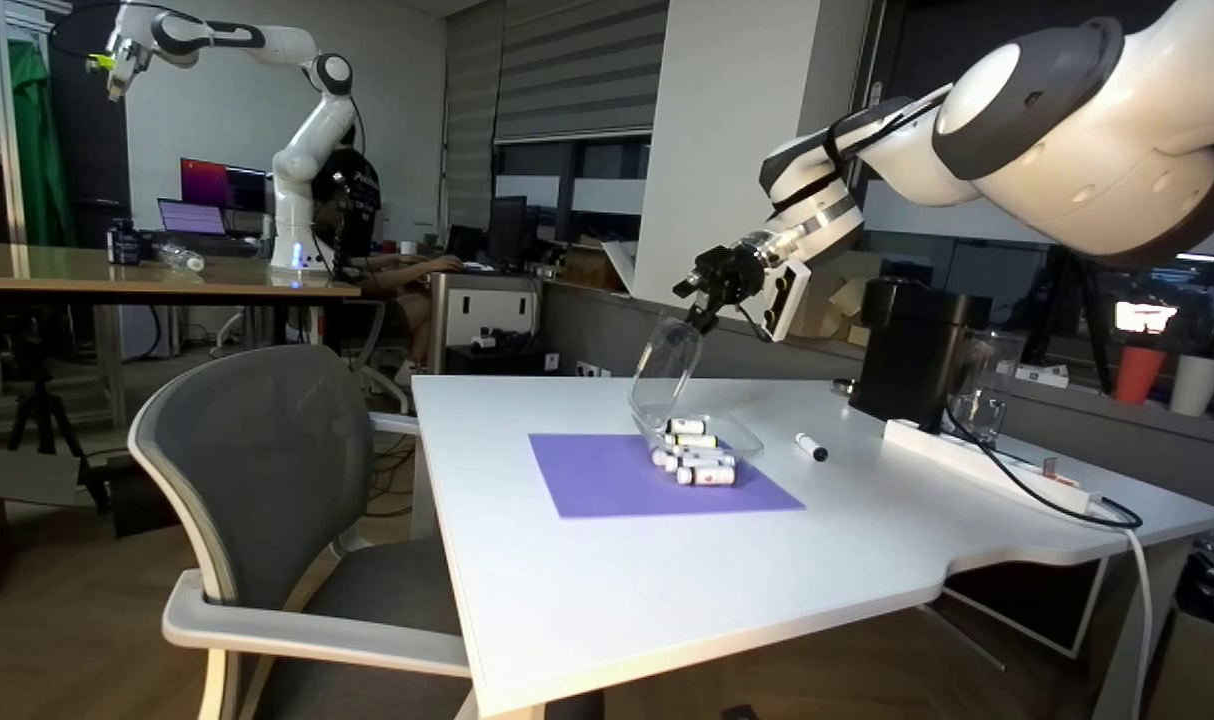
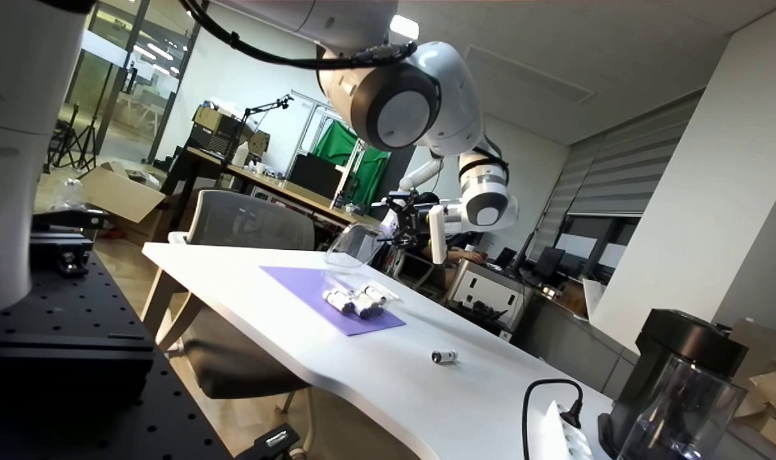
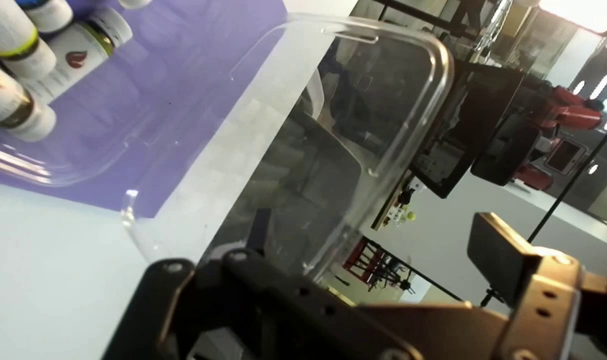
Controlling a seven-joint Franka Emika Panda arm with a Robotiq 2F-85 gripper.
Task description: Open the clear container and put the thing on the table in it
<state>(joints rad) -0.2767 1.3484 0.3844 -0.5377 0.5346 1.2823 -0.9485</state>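
Observation:
The clear container's lid [image 1: 665, 368] stands raised in both exterior views [image 2: 353, 246]. Its low base [image 1: 742, 438] rests on the purple mat and table [image 1: 667, 590]. Several white bottles [image 1: 707, 477] lie in or by the base; they also show in the wrist view [image 3: 78, 55]. One small white bottle with a black end [image 1: 812, 447] lies alone on the table, also in an exterior view [image 2: 444, 356]; it is out of the wrist view. My gripper [image 1: 694, 303] is open at the lid's upper edge. In the wrist view [image 3: 378, 240], one finger overlaps the lid [image 3: 383, 100]; I cannot tell whether it touches.
The purple mat [image 1: 607, 490] lies under the base. A tall black machine [image 1: 912, 345] with a clear jug and a white power strip [image 1: 967, 465] with a black cable stand on the table beyond the lone bottle. A grey chair [image 1: 267, 470] stands at the table's side.

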